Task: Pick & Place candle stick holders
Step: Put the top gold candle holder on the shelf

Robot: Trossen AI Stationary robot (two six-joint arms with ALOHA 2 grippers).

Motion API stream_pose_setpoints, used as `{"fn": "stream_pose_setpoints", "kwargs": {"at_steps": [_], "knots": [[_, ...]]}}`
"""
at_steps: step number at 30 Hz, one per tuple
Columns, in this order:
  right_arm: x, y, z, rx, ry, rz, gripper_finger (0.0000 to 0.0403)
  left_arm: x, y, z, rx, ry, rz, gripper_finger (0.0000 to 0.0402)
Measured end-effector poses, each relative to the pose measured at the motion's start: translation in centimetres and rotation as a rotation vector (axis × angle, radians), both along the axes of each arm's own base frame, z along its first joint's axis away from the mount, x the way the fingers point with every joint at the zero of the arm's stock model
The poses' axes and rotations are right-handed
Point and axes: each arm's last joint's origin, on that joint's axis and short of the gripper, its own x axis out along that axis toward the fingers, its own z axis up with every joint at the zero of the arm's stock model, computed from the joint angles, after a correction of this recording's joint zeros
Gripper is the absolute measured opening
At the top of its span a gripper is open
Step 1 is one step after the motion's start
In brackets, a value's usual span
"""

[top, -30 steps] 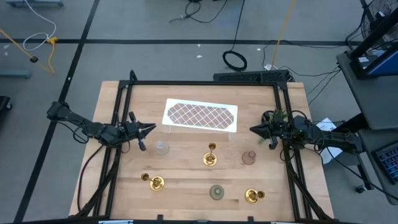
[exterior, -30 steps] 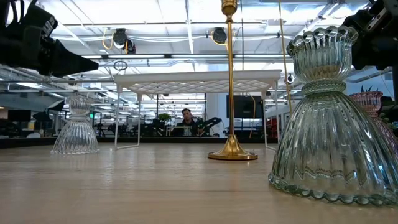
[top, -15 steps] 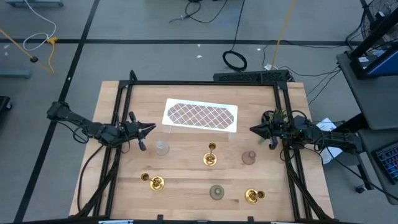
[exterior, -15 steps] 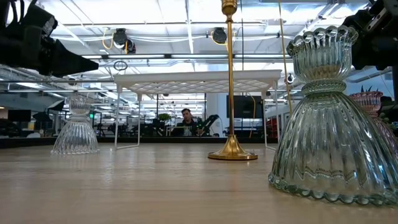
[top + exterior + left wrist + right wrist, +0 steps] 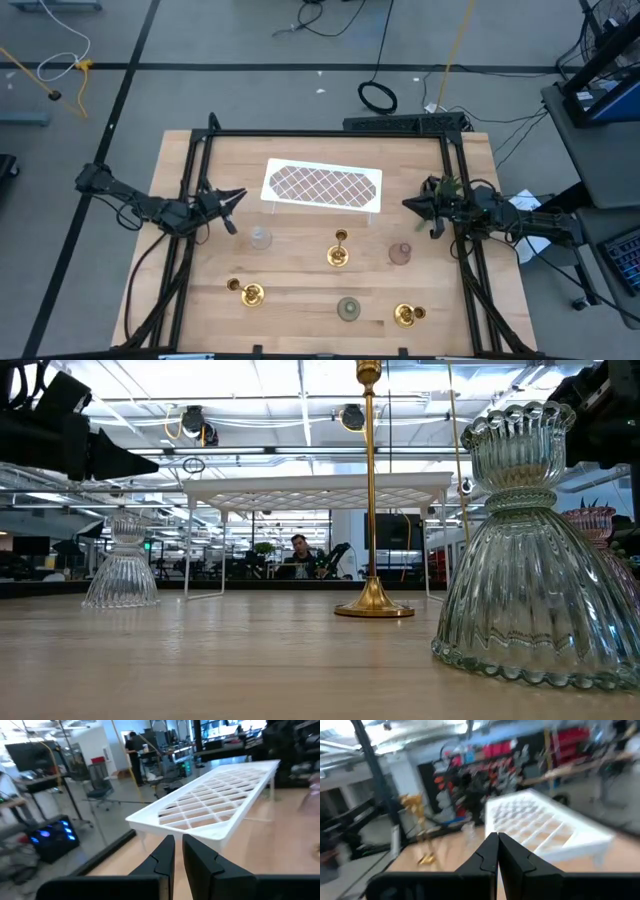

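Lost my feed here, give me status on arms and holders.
Left gripper shut, empty, by the tray's left end. Right gripper shut, empty, by its right end. Six candle stick holders on the table, untouched. Nothing in the way.

Pale matt wood table [image 5: 300, 280]; shiny gold brass holder [image 5: 372, 490]; ribbed clear glass holder [image 5: 527, 550]; matt white tray [image 5: 210, 805].

Two slim, dark, jointed arms are seen, each wrapped at the wrist in black cabling. The left gripper [image 5: 228, 201] and right gripper [image 5: 412, 207] are matte black, each ended in tapered, pointed jaws with angular housings.
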Motion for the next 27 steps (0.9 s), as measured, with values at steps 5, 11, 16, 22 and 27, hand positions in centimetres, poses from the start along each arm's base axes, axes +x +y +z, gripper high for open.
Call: {"fn": "stream_pose_setpoints", "kwargs": {"at_steps": [5, 11, 16, 22, 27], "knots": [[0.0, 0.0, 0.5, -0.045, -0.049, -0.014, 0.0009, 0.1, -0.2, 0.1, -0.083, -0.055, -0.065, 0.0042], [0.3, 0.4, 2.0, -0.086, -0.187, 0.097, 0.006, 0.1, -0.2, 0.1, -0.084, -0.053, -0.067, 0.0042], [1.1, 0.8, 2.9, -0.128, -0.276, 0.153, 0.0114, 0.2, -0.4, 0.0, -0.097, -0.045, -0.14, 0.0042], [3.2, 1.8, 2.1, -0.133, -0.204, 0.241, 0.0151, 0.3, -0.6, 0.3, -0.117, -0.077, -0.243, 0.0043], [6.4, 3.1, 2.3, -0.204, -0.07, 0.314, 0.0165, 0.3, -0.8, 1.2, -0.083, -0.146, -0.296, 0.0071]]}}
